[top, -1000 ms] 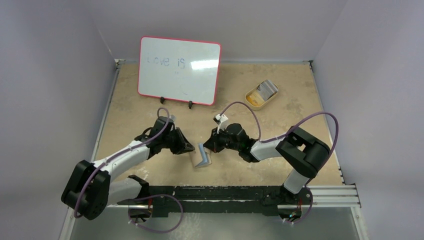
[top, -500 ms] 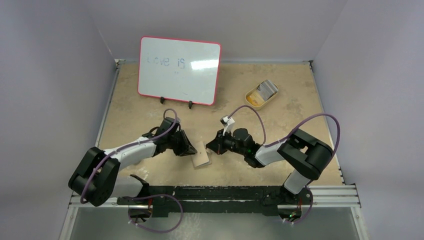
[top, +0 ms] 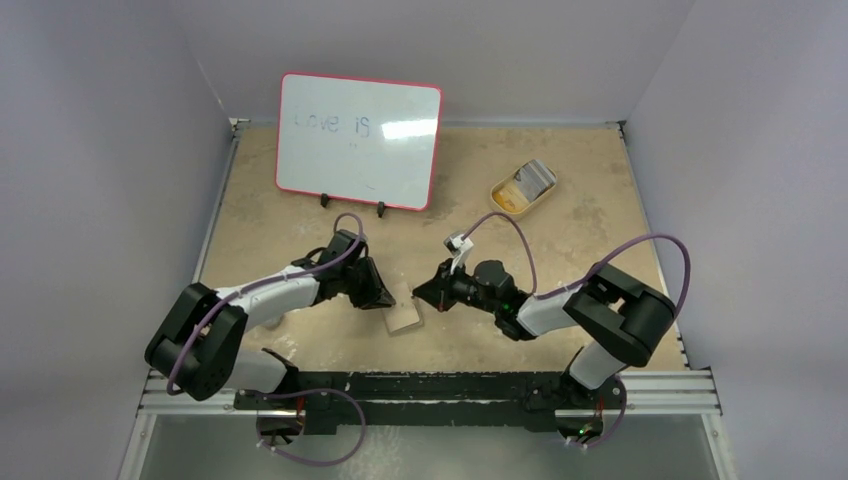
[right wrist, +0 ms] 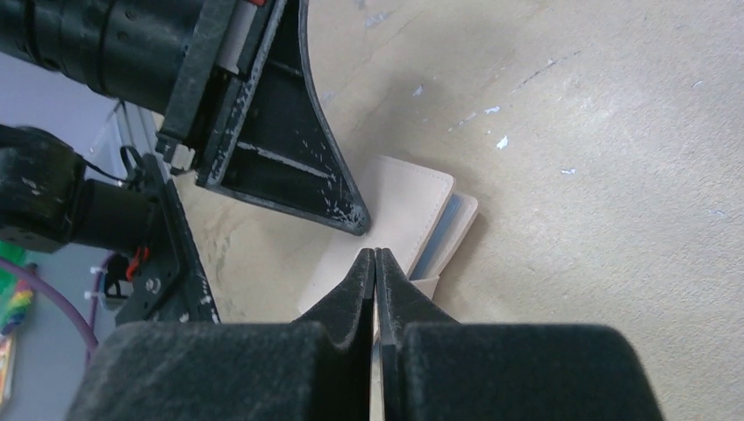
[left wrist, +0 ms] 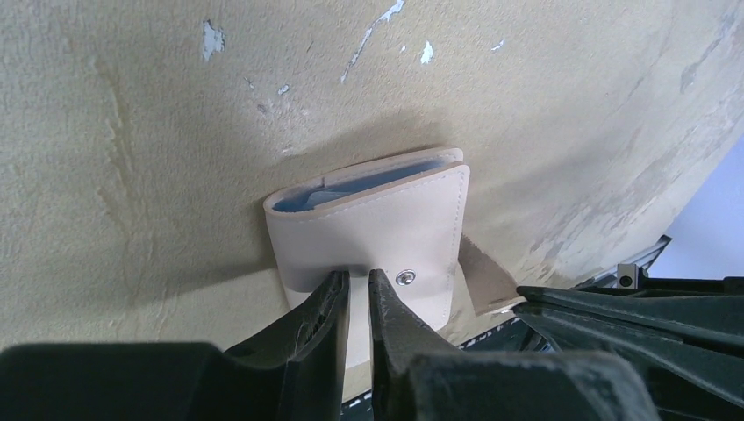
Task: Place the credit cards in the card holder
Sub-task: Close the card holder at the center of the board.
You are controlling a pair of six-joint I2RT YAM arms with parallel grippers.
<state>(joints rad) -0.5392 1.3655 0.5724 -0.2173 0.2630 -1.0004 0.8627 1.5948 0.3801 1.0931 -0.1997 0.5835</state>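
Jaws of left gripper [left wrist: 358, 285] narrowly parted at wallet [left wrist: 377, 228] near edge, beside snap [left wrist: 404, 277]; grip unclear. Right gripper [right wrist: 375, 259] pressed closed on the wallet's strap flap, tip over folded wallet, left finger [right wrist: 289, 158] crossing just ahead. Blue cards [left wrist: 351, 186] edge-on inside fold, beyond both tips. Whiteboard [top: 358, 140], dish [top: 522, 188] far beyond jaws on table [top: 560, 270].

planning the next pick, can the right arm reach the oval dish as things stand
Probably yes: only bare table lies between the right claw and the dish, on that arm's side. The claw is shut, so it must open first.
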